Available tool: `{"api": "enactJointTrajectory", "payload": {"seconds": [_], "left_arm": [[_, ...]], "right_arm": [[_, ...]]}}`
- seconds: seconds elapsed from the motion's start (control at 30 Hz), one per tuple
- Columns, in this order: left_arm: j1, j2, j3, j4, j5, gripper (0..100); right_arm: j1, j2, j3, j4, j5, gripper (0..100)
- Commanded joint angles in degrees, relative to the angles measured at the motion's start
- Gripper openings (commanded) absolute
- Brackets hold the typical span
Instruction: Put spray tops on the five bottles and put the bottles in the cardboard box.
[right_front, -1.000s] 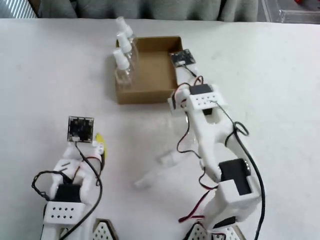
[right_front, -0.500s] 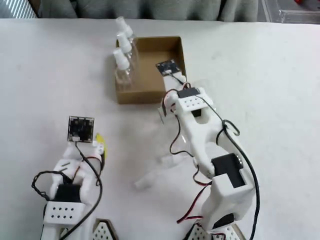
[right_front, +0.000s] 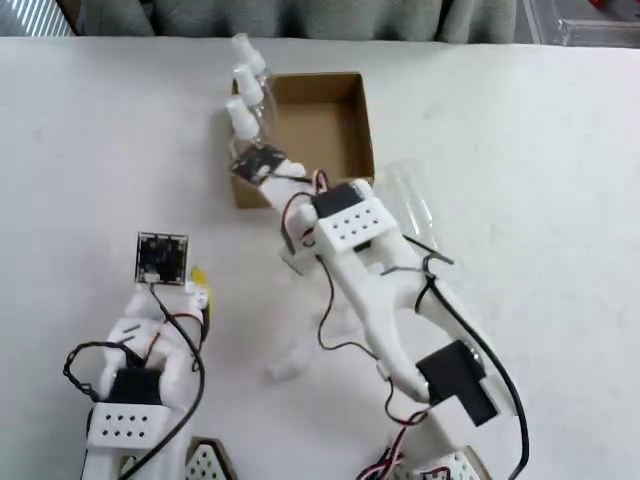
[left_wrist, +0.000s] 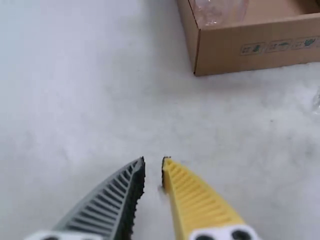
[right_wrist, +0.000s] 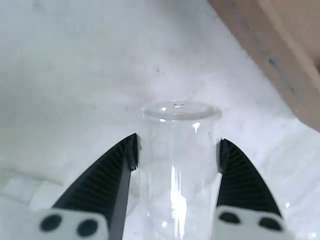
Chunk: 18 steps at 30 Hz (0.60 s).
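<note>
My right gripper (right_wrist: 177, 145) is shut on a clear, topless bottle (right_wrist: 180, 165), whose flat base points away from the camera, just above the table. The cardboard box (right_wrist: 280, 55) lies close beside it. In the high view the right arm (right_front: 345, 225) stretches to the front left corner of the cardboard box (right_front: 350, 120). Three bottles with spray tops (right_front: 245, 85) stand along the box's left wall. My left gripper (left_wrist: 153, 162) rests low over bare table, slightly open and empty, well short of the box (left_wrist: 250, 47).
A clear bottle-like shape (right_front: 408, 198) lies on the table right of the box. A white spray top with a clear piece (right_front: 285, 365) lies between the two arms. A white piece (right_wrist: 22, 192) lies beside the right gripper. The table's left half is open.
The right arm has swung left, from over the box's right side to its front left corner. The left arm has stayed still.
</note>
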Motion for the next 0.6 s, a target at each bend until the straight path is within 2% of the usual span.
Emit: {"api": "enactJointTrajectory", "payload": {"seconds": [0.0,0.1,0.27,0.4,0.57], "left_arm": [[-2.9,-1.2,0.0,-0.5,-0.5,8],[-3.9,-1.2,0.0,-1.8,-0.5,8],[-4.0,-1.2,0.0,-1.8,-0.4,8],[-4.0,-1.2,0.0,-1.8,-0.4,8],[-4.0,-1.2,0.0,-2.1,-0.4,8]], "right_arm": [[-2.9,-3.7,0.4,0.7,5.5,16.7],[-4.6,-3.7,2.5,0.7,8.3,25.7],[-5.1,-3.8,3.4,0.6,8.2,42.1],[-4.3,-5.3,3.4,1.0,8.3,42.5],[-4.2,-12.4,3.3,7.5,8.2,41.6]]}}
